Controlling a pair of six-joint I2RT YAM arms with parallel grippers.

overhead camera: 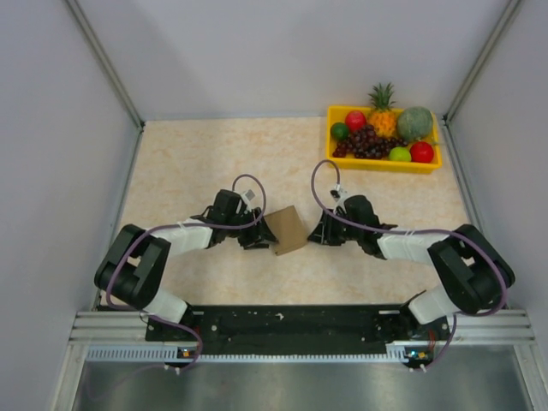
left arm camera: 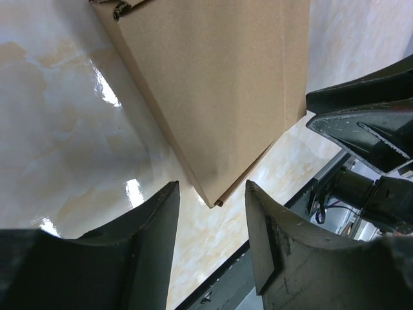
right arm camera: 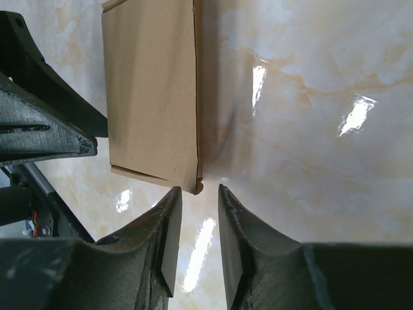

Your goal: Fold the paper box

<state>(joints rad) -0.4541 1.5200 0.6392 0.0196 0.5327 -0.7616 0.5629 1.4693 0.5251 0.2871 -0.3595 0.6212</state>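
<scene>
- Left tool (overhead camera: 260, 237): jaws are held moderately apart and are not closed on anything; a corner of the paper box (overhead camera: 288, 229) is seen just ahead of the gap.
- Between both tools, the paper box is set cornerwise on the marbled surface (overhead camera: 188, 163).
- Right tool (overhead camera: 319, 231): jaws are held narrowly apart, ungripped; another box corner is seen just before them.
- Yellow fruit tray (overhead camera: 377, 164): placed well apart, far right.

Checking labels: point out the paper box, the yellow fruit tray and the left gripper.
paper box (overhead camera: 288, 229): top external view, upper face.
yellow fruit tray (overhead camera: 377, 163): top external view, near rim.
left gripper (left arm camera: 211, 194): left wrist view, between fingertips.
</scene>
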